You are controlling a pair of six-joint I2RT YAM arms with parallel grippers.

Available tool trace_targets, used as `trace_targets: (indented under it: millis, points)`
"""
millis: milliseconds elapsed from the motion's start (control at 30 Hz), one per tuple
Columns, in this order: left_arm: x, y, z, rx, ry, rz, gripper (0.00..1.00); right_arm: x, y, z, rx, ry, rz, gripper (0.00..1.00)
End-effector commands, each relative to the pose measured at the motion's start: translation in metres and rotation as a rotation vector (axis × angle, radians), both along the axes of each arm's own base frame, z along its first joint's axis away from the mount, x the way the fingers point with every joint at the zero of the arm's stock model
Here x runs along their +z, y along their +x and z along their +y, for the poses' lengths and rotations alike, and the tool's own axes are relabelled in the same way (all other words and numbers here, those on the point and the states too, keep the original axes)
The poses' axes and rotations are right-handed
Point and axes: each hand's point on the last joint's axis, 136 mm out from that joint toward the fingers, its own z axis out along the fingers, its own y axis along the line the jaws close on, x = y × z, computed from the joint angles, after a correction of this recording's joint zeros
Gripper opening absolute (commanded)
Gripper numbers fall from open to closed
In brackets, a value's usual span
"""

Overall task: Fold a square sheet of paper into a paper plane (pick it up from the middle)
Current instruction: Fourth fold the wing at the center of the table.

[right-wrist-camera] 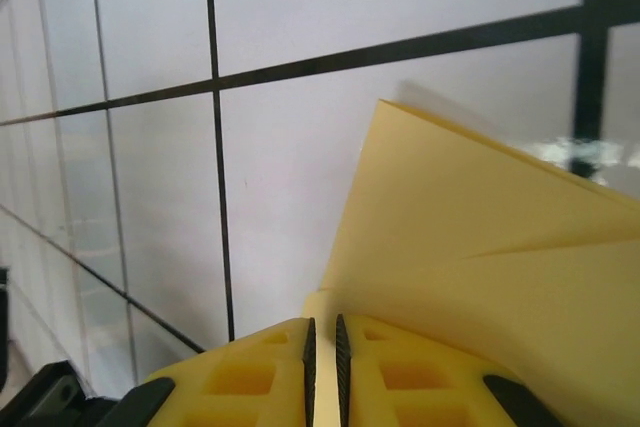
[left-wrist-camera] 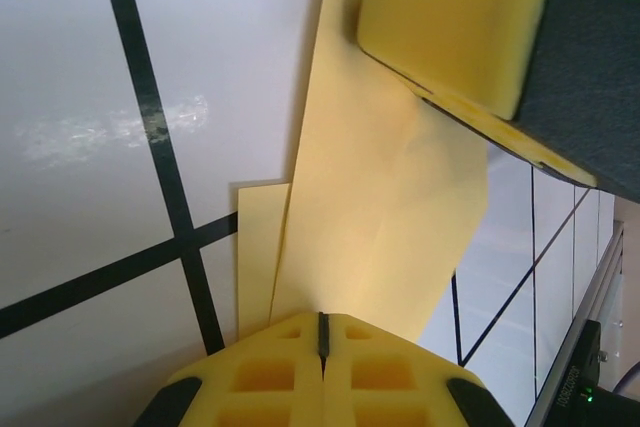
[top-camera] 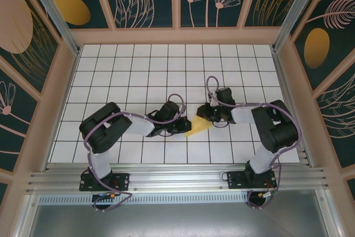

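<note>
Tiled tabletop (top-camera: pixel 138 65); left gripper (left-wrist-camera: pixel 322 335), right gripper (right-wrist-camera: pixel 322 335) tight on paper (left-wrist-camera: pixel 380 197), crease (right-wrist-camera: pixel 480 252) clear wrist-side

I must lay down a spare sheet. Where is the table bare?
The far rows of the table, between the back wall and the arms, are bare, as is the near strip between the two bases. Crowded: the middle, where the left gripper and the right gripper meet at the yellow paper.

Yellow paper (top-camera: pixel 198 127) ends hidden under left tool (top-camera: pixel 178 124), right tool (top-camera: pixel 207 116); fold shape too small
</note>
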Motion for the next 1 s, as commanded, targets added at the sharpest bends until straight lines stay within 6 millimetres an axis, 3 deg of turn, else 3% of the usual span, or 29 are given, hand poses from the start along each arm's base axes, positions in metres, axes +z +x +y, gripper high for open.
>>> trace_targets:
  millis: [0, 100, 200, 333, 433, 633, 967]
  points:
    - [-0.077, -0.051, 0.031, -0.073, 0.23, 0.166, 0.0, -0.004, 0.004, -0.02, -0.057, 0.04, -0.014, 0.18]
    - [-0.079, -0.052, 0.029, -0.091, 0.241, 0.166, 0.0, -0.004, 0.009, -0.033, -0.094, 0.028, -0.022, 0.18]
    - [-0.08, -0.055, 0.028, -0.107, 0.252, 0.167, 0.0, 0.012, 0.017, -0.04, -0.096, 0.035, -0.07, 0.19]
    - [-0.081, -0.057, 0.026, -0.123, 0.26, 0.165, 0.0, 0.046, 0.012, -0.021, -0.009, 0.087, -0.125, 0.2]
    - [-0.082, -0.056, 0.024, -0.126, 0.271, 0.162, 0.0, 0.049, 0.0, -0.007, 0.019, 0.069, -0.118, 0.2]
    - [-0.083, -0.055, 0.024, -0.122, 0.285, 0.156, 0.0, 0.03, -0.026, 0.022, 0.039, 0.052, -0.049, 0.14]
    - [-0.085, -0.056, 0.028, -0.118, 0.301, 0.154, 0.0, -0.009, -0.047, 0.006, -0.027, 0.007, 0.039, 0.1]
